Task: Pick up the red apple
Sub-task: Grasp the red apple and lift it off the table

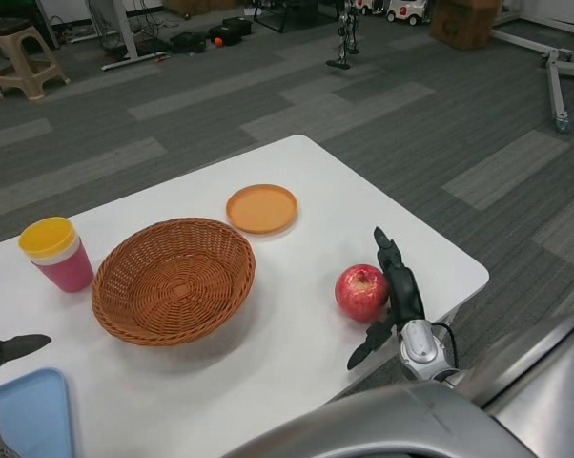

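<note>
Right hand (392, 301) set beside the red apple (362, 292), grasp not yet made.
The apple sits on the desk (306, 191), right of the basket (174, 279); the hand's fingers are spread, gripping nothing; next they must wrap round the apple.

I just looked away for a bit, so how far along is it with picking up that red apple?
Done: the right hand has reached the red apple and sits right beside it. In hand: the hand is still open by the apple, and no firm grip shows. Left: grasping and lifting, since the apple sits on the white table. The left hand waits at the table's left edge.
</note>
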Action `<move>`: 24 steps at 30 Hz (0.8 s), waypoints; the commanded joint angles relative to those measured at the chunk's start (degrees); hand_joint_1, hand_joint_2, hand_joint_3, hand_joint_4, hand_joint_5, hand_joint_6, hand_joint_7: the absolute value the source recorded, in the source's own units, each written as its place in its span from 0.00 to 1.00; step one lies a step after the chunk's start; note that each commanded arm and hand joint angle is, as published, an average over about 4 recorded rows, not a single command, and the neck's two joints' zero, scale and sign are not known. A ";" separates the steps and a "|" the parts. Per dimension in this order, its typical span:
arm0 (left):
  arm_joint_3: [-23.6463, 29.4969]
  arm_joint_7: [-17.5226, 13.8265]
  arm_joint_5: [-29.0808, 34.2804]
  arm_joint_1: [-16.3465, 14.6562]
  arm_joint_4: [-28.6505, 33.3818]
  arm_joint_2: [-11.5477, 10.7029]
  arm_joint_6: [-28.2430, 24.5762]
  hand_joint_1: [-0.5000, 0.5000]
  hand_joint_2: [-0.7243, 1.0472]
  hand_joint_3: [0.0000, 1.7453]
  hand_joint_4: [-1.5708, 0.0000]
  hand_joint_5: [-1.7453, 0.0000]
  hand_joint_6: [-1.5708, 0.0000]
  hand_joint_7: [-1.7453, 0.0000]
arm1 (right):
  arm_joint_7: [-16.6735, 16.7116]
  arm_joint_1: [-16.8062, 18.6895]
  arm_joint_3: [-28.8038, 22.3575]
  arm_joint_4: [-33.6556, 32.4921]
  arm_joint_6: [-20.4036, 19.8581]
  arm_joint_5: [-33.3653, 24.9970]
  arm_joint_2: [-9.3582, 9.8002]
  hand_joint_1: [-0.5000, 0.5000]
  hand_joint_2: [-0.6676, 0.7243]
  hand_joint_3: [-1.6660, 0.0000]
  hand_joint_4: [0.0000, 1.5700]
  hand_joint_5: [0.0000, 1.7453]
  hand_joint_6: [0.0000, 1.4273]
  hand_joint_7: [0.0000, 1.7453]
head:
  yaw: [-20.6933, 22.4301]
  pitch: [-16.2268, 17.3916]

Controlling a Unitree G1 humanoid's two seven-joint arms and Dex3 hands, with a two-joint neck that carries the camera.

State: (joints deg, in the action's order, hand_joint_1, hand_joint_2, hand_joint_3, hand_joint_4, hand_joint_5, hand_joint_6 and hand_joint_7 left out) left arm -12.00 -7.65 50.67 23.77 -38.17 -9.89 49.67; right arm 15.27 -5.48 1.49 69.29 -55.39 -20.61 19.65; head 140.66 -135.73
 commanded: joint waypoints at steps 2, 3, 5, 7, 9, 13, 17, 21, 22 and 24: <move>0.02 0.26 -0.31 -1.03 0.81 -0.21 0.29 0.24 0.23 0.00 1.00 0.59 1.00 0.88 | -0.10 -0.67 0.73 1.05 0.39 -0.40 -0.09 0.04 0.84 1.00 0.11 0.00 0.00 0.00 | 0.30 -0.09; 0.05 0.26 -0.31 -1.21 0.97 -0.21 0.32 0.24 0.23 0.00 1.00 0.59 1.00 0.88 | -0.13 -0.65 0.84 1.11 0.39 -0.40 -0.11 0.04 0.82 0.99 0.11 0.00 0.00 0.00 | 0.36 -0.10; 0.05 0.26 -0.31 -1.43 1.16 -0.21 0.34 0.24 0.24 0.00 1.00 0.59 1.00 0.88 | -0.13 -0.56 0.95 1.11 0.39 -0.40 -0.14 0.04 0.76 0.96 0.11 0.00 0.00 0.00 | 0.36 -0.42; 0.05 0.26 -0.31 -1.60 1.32 -0.21 0.34 0.24 0.25 0.00 1.00 0.59 1.00 0.88 | -0.10 -0.43 0.97 1.11 0.42 -0.40 -0.14 0.04 0.59 0.93 0.15 0.00 0.00 0.00 | 0.37 -0.71; 0.05 0.26 -0.31 -1.69 1.41 -0.21 0.36 0.24 0.25 0.00 1.00 0.59 1.00 0.88 | -0.10 -0.34 0.99 1.11 0.39 -0.40 -0.11 0.08 0.41 0.90 0.21 0.00 0.00 0.00 | 0.49 -1.12; 0.02 0.20 -0.31 -1.73 1.43 -0.21 0.49 0.23 0.23 0.00 1.00 0.59 1.00 0.88 | -0.04 -0.32 1.06 1.09 0.37 -0.24 -0.05 0.15 0.30 0.90 0.26 0.04 0.00 0.00 | 0.65 -1.35; -0.04 0.18 -0.31 -1.84 1.43 -0.21 0.73 0.22 0.25 0.00 1.00 0.59 1.00 0.88 | 0.03 -0.17 1.06 0.92 0.37 -0.13 0.00 0.17 0.22 0.87 0.31 0.19 0.00 0.00 | 1.03 -2.17; -0.04 0.18 -0.31 -1.93 1.43 -0.21 0.87 0.22 0.25 0.00 1.00 0.56 1.00 0.88 | 0.03 0.03 1.06 0.68 0.37 -0.09 0.00 0.17 0.18 0.82 0.39 0.33 0.00 0.05 | 1.26 -2.53; -0.04 0.18 -0.31 -1.95 1.43 -0.21 0.89 0.22 0.25 0.00 1.00 0.54 1.00 0.88 | 0.03 0.05 1.06 0.68 0.37 -0.09 0.02 0.17 0.17 0.81 0.41 0.36 0.01 0.06 | 1.33 -2.62; -0.09 0.18 -0.31 -1.98 1.43 -0.21 0.93 0.22 0.25 0.00 1.00 0.53 1.00 0.88 | 0.03 0.14 1.06 0.68 0.37 -0.07 0.08 0.17 0.15 0.81 0.45 0.44 0.04 0.10 | 1.28 -2.53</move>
State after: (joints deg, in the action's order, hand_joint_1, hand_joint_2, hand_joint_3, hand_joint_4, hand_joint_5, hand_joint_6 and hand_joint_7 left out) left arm -12.07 -7.65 50.65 22.31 -37.27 -9.88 49.99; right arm 15.24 -5.50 2.62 69.96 -55.38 -20.53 19.61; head 141.94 -138.26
